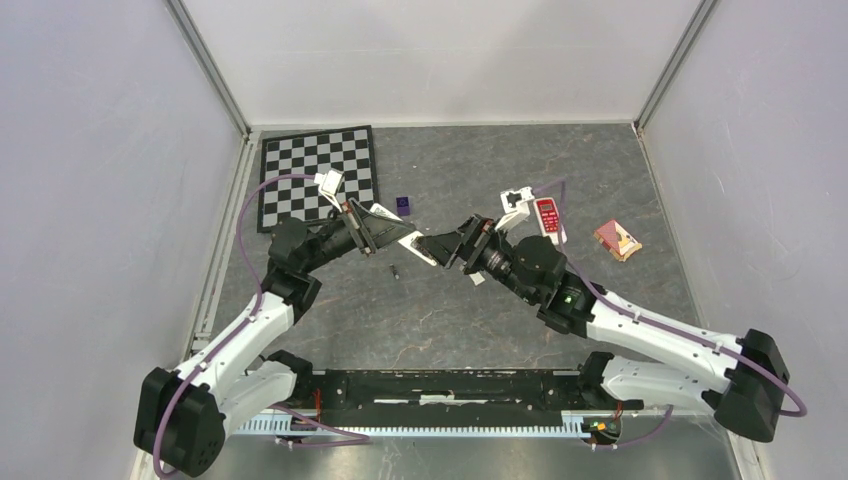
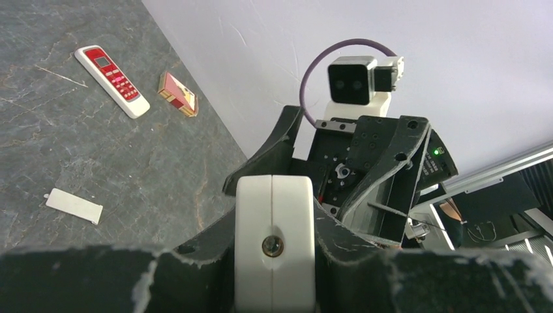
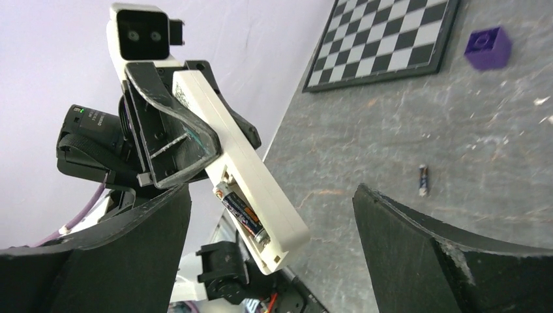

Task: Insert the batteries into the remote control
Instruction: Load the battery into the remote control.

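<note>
The left pincer (image 1: 383, 227) is clamped on the remote (image 3: 242, 171) and holds it tilted above the surface (image 1: 450, 320). One battery (image 3: 243, 216) sits in the remote's open compartment (image 3: 225, 190). The second battery (image 3: 423, 180) lies loose on the surface. The right pincer (image 1: 437, 248) gapes wide and empty, near the remote's end.

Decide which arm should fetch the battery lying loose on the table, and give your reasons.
Right. The right gripper is open and empty, while the left gripper is clamped on the remote control, whose open compartment holds one battery. The loose battery lies near both.
</note>
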`<action>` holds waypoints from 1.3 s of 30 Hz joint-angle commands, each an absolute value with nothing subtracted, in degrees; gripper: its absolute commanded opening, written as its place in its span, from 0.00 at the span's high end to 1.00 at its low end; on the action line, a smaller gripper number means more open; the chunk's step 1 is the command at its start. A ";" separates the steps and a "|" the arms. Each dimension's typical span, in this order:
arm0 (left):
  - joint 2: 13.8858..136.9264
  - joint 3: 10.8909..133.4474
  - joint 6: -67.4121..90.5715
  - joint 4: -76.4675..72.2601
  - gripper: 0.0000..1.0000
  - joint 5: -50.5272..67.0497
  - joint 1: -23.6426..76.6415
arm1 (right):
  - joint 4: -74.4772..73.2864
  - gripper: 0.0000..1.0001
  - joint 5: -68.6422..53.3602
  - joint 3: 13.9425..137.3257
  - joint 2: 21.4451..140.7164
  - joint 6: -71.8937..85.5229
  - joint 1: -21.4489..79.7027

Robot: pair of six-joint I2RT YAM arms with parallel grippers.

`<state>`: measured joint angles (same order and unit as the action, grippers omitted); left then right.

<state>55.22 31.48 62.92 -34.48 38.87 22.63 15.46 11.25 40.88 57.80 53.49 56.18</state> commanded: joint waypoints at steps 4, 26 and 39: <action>55.42 31.71 60.58 -37.83 0.98 37.36 22.88 | 19.60 0.02 6.86 42.90 61.28 62.47 56.03; 54.07 32.22 59.50 -37.89 0.98 40.00 22.88 | 21.72 0.18 4.00 43.71 64.60 66.99 54.78; 54.30 31.98 61.91 -40.50 0.98 39.38 22.86 | 23.56 0.44 1.25 40.55 63.56 68.16 53.37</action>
